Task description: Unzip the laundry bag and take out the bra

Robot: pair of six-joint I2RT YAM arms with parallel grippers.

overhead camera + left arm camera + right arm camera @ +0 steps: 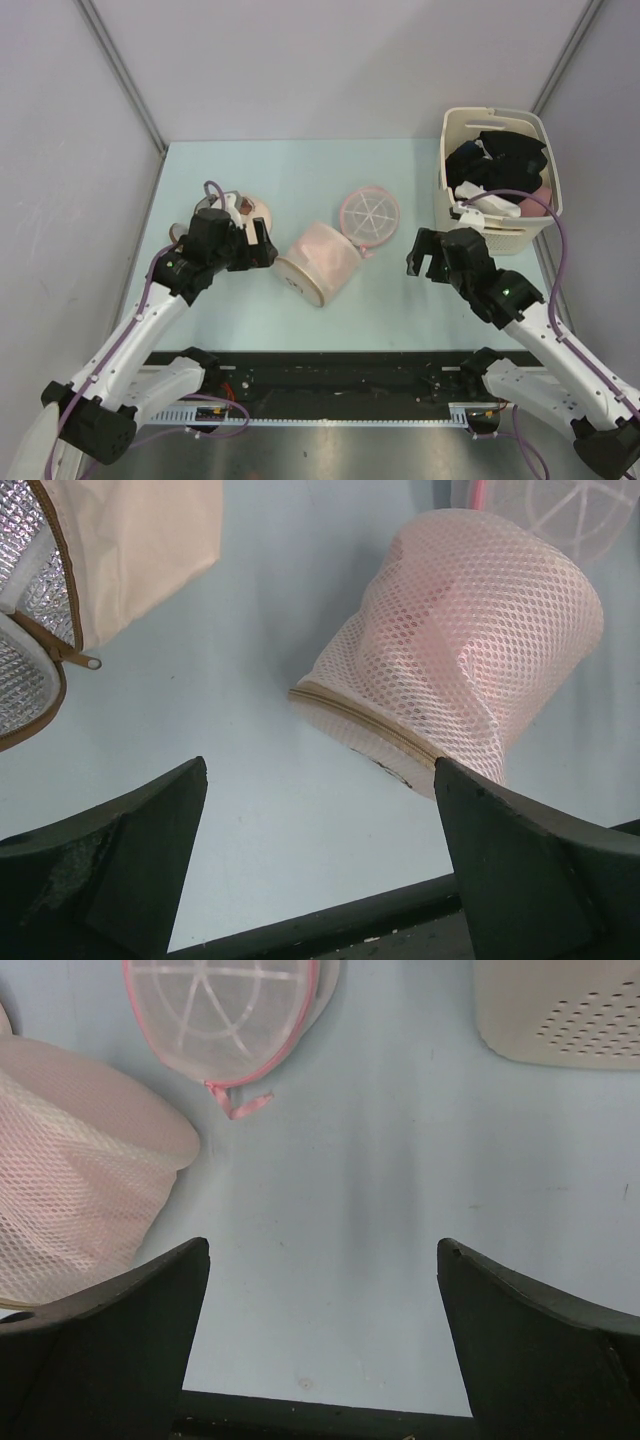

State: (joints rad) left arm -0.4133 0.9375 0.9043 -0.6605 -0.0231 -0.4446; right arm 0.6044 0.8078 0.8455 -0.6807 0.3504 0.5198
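Note:
The laundry bag (320, 262), a pale pink mesh drum, lies on its side mid-table with its zipped round end toward the near left. In the left wrist view the laundry bag (460, 630) fills the upper right, and its tan zipper (365, 725) runs shut along the rim. Pale pink fabric shows dimly through the mesh; the bra itself is hidden. My left gripper (268, 246) hovers open just left of the bag, not touching it. My right gripper (424, 258) stands open to the bag's right with bare table between its fingers. The bag's edge (70, 1180) shows in the right wrist view.
A flat pink disc with white spokes (369, 214) lies behind the bag. A beige dome pouch with silver lining (120, 540) sits under the left arm. At the back right stands a cream basket (495, 113) of black and white clothes.

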